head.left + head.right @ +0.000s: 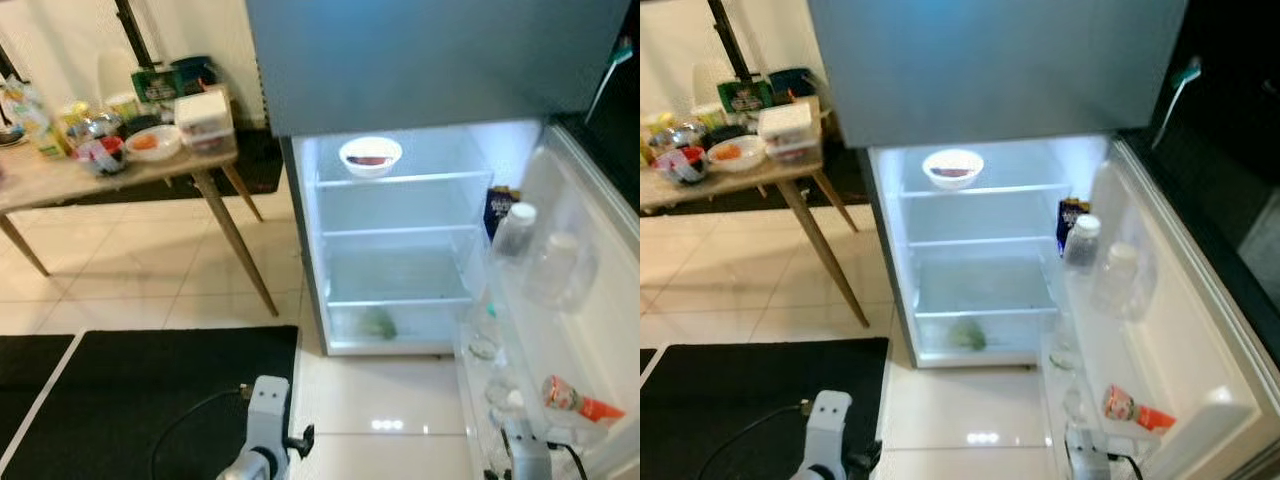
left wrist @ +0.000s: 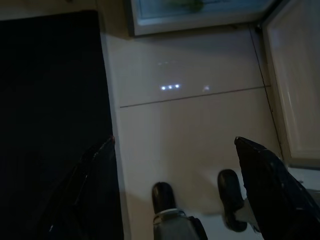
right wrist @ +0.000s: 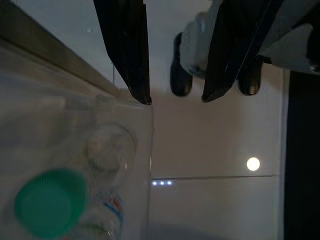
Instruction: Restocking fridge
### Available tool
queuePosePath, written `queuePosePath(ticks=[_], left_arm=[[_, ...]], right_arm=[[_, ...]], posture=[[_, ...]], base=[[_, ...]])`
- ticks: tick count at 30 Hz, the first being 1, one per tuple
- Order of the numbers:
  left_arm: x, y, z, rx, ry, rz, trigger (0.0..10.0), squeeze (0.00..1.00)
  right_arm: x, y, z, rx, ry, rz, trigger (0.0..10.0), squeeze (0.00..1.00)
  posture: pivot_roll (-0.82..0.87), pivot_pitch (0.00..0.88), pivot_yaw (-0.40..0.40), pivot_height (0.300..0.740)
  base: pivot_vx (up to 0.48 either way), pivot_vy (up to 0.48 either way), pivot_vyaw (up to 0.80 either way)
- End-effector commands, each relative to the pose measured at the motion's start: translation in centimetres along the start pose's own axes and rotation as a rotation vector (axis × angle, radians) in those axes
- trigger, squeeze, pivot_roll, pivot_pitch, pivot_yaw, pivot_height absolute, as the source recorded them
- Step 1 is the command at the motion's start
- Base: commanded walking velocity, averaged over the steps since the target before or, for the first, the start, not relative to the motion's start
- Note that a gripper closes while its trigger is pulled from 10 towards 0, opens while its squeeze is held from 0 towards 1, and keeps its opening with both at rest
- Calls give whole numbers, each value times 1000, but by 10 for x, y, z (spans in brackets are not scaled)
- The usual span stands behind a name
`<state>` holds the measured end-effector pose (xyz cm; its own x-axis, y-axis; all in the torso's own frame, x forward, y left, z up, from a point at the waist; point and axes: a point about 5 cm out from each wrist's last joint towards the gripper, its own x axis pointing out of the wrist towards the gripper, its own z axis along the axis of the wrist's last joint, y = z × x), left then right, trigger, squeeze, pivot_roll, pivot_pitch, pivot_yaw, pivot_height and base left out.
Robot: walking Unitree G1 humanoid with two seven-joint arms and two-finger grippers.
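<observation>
- No text, brand or number is legible anywhere.
- The green box with pale print [image 1: 157,84] on the wooden side table [image 1: 60,178] carries markings too blurred to read.
- The dark blue carton [image 1: 1070,216] in the open fridge door [image 1: 1160,330] shows a pale patch, unreadable.
- The label on the clear green-capped bottle [image 3: 50,207] is illegible.

An open fridge [image 1: 980,300] fills mid-frame, a white bowl [image 1: 953,167] on its top shelf; a cluttered table [image 1: 730,180] stands upper left.

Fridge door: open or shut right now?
Open. The fridge door is swung wide to the right, with lit shelves and a bowl showing inside.
</observation>
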<state>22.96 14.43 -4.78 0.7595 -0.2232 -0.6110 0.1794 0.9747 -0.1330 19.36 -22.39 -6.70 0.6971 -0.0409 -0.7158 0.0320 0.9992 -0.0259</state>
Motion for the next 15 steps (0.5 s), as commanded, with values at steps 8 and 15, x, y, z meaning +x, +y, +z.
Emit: queuePosePath(ticks=[8, 15], left_arm=[[-3, 4, -7, -18, 17, 16, 10000, 0], [-4, 8, -8, -18, 21, 22, 10000, 0]], right_arm=[[-1, 18, -13, -37, 67, 146, 10000, 0], [-10, 11, -44, -133, 262, 125, 10000, 0]], posture=[[-59, 101, 77, 740], [-46, 101, 84, 740]], base=[[0, 0, 0], [0, 0, 0]])
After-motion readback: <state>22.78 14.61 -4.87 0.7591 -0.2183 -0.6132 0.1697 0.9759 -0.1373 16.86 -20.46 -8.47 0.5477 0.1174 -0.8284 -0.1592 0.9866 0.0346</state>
